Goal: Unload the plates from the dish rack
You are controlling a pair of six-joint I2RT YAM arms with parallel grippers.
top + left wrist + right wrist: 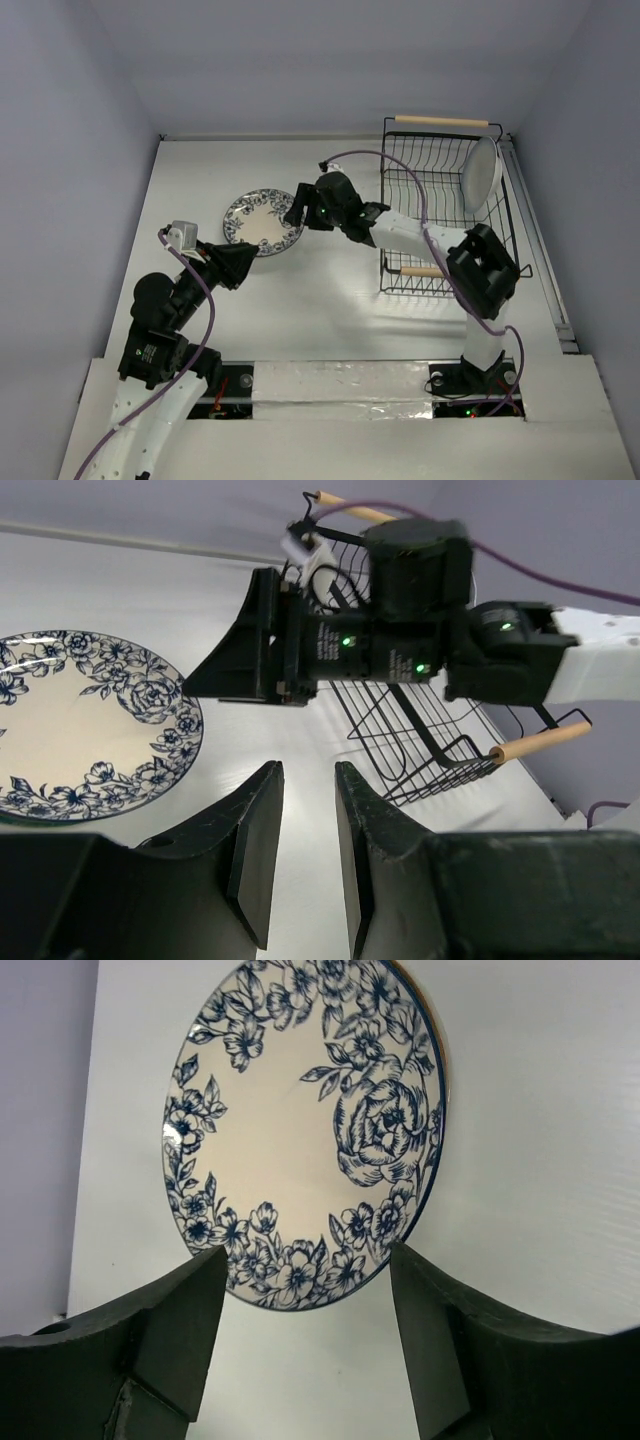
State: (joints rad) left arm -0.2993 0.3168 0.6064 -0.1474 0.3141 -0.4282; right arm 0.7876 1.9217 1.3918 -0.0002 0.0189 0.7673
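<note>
Blue-floral plate (258, 220) lies flat on table (330, 300), left of dish rack (405, 190). Plain white plate (481, 172) stands upright in rack's far-right end. R gripper (293, 210) at floral plate's rack-side rim, jaws wide apart, empty. L gripper (307, 775) near plate's opposite side, narrow gap, empty.

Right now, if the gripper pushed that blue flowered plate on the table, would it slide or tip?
Probably slide: the plate lies flat on the smooth white table. It looks glazed and rigid, so likely slippery to grip and could chip.
</note>
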